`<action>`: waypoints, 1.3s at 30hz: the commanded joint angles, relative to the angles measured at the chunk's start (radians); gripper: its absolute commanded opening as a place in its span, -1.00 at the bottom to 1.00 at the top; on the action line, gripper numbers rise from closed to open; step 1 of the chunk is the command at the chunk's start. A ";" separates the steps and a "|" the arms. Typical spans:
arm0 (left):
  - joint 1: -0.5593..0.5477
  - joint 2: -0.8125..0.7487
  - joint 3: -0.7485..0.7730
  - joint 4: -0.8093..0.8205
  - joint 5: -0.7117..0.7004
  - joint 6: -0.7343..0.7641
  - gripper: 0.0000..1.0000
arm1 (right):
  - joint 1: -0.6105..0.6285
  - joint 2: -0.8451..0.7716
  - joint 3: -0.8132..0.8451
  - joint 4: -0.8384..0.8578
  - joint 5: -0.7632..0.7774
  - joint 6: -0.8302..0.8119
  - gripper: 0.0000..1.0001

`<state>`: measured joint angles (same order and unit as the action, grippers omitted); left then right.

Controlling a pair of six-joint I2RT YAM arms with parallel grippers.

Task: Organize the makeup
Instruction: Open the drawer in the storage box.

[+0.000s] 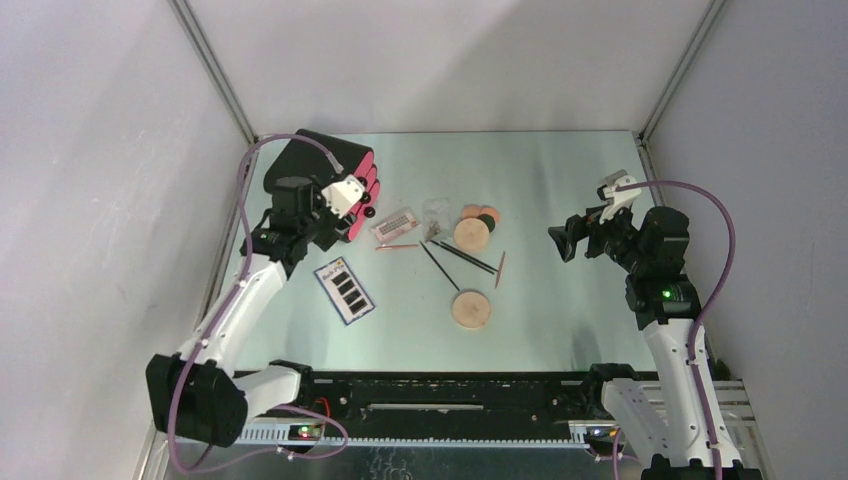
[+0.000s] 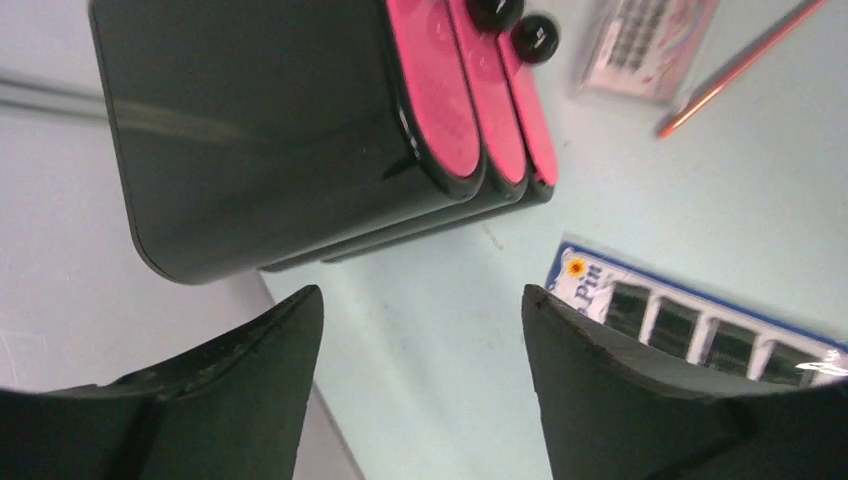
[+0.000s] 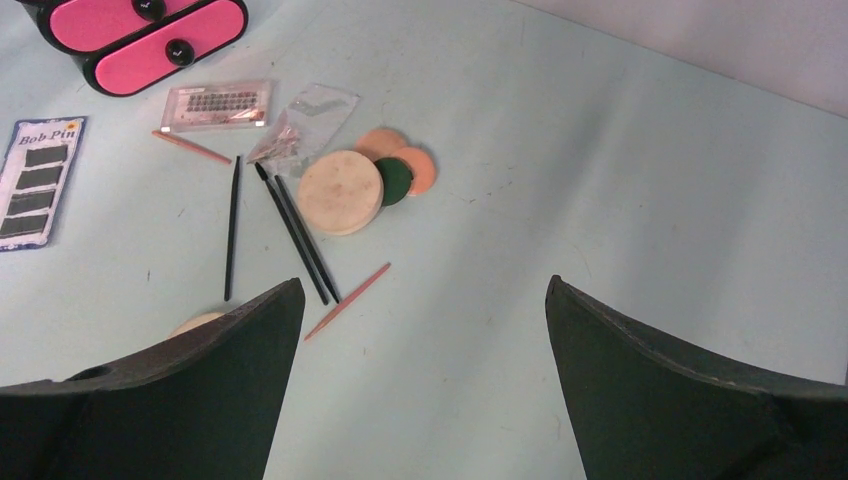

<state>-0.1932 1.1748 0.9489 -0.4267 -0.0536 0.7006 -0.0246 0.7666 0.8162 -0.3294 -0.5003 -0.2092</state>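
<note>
At ten o'clock, left end effector (image 2: pixel 420 300) open, empty, near glossy black box (image 2: pixel 250 130)
Wide open, also empty: right end effector (image 3: pixel 422 290)

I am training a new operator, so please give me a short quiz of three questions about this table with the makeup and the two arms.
1. True or false: the right gripper holds a tan disc.
2. Which lies nearest the arms' bases? A the lone tan disc; B the clear packet; C the dark-green round.
3. How many thin black sticks lie on the table?
Key: 1 false, the right gripper is open and empty; 2 A; 3 three.
</note>
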 commanded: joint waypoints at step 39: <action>-0.027 0.146 0.045 0.073 -0.094 0.173 0.34 | -0.011 -0.012 0.001 -0.004 -0.053 -0.030 0.99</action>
<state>-0.2577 1.3838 1.0515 -0.3122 -0.2081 0.8150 -0.0269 0.7666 0.8162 -0.3332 -0.5365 -0.2260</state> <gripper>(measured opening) 0.670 0.997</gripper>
